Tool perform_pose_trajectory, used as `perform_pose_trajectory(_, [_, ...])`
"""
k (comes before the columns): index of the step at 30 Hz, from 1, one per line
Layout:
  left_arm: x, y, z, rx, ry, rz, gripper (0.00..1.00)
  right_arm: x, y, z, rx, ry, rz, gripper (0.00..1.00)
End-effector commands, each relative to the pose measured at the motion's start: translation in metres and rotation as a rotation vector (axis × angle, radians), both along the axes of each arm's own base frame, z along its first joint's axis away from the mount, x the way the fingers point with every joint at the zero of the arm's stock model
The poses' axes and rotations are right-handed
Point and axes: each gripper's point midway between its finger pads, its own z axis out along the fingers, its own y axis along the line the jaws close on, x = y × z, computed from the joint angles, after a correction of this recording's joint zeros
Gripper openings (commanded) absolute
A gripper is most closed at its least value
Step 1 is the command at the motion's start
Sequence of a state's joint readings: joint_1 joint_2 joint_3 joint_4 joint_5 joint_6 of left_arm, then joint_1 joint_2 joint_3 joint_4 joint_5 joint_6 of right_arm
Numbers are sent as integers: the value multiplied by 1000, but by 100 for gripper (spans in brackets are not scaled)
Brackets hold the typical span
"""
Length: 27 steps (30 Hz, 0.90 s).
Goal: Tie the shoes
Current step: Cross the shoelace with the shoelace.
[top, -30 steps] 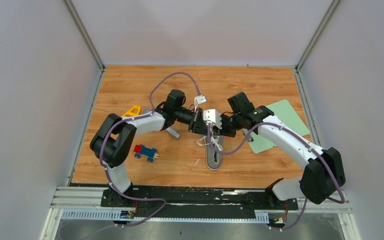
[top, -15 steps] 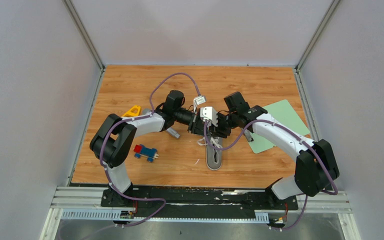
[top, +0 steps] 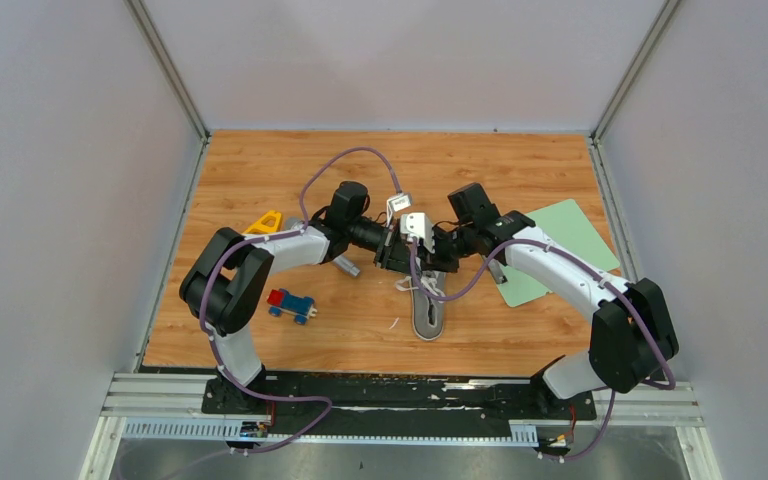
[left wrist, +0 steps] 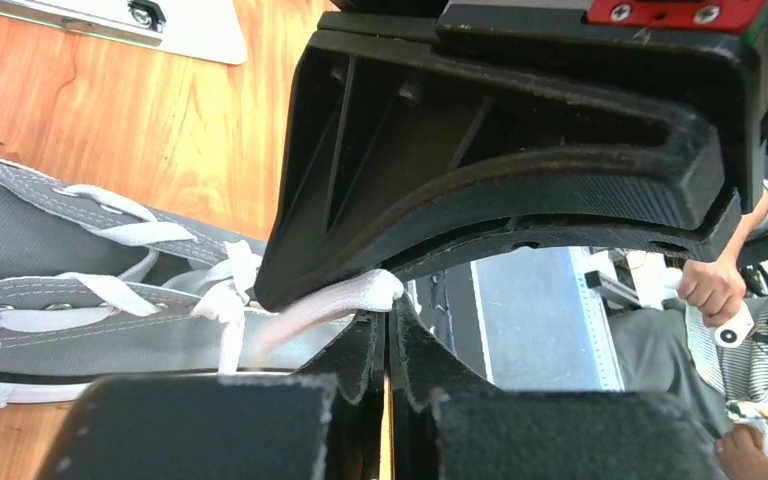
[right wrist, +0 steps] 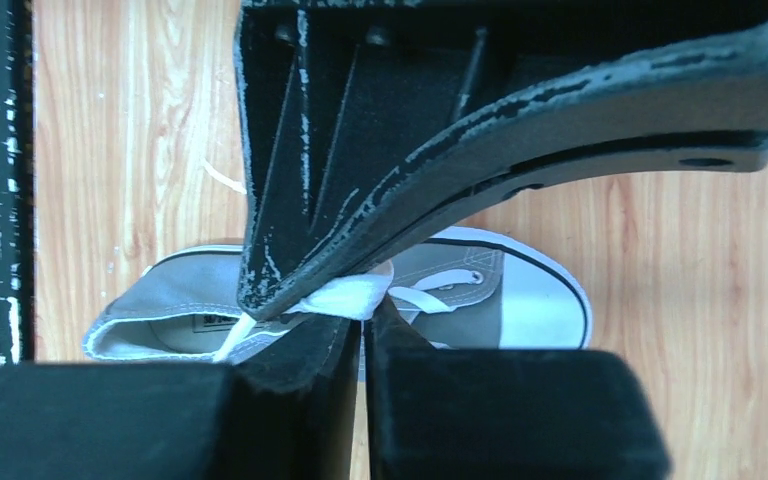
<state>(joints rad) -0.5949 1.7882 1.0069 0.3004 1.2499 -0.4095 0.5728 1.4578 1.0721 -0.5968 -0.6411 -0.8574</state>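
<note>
The shoe lies on the table, just below the middle of the top view. The left gripper pinches 1 white lace above it. The right gripper is nearly closed at that lace; I cannot tell if it grips.

Shoe — far half hidden beneath left gripper and right gripper; lace — end lost between their fingers.
</note>
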Motion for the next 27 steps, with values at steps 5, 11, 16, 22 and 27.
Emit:
perform_pose_trajectory(5, [3, 0, 15, -16, -68, 25, 24, -13, 1, 22, 35, 9, 35, 0])
perform_pose_trajectory(11, [12, -2, 18, -4, -63, 70, 44, -15, -20, 11, -53, -47, 13, 0])
perform_pose_trajectory(16, [18, -5, 21, -8, -49, 96, 46, -19, -23, 15, -49, -39, 8, 0])
perform_pose_trajectory(22, [22, -10, 29, -31, -29, 107, 46, -17, -23, 14, -61, -38, 2, 0])
perform_pose_trajectory(27, [21, -9, 28, -30, -42, 97, 42, -11, -35, 13, -116, -85, -13, 0])
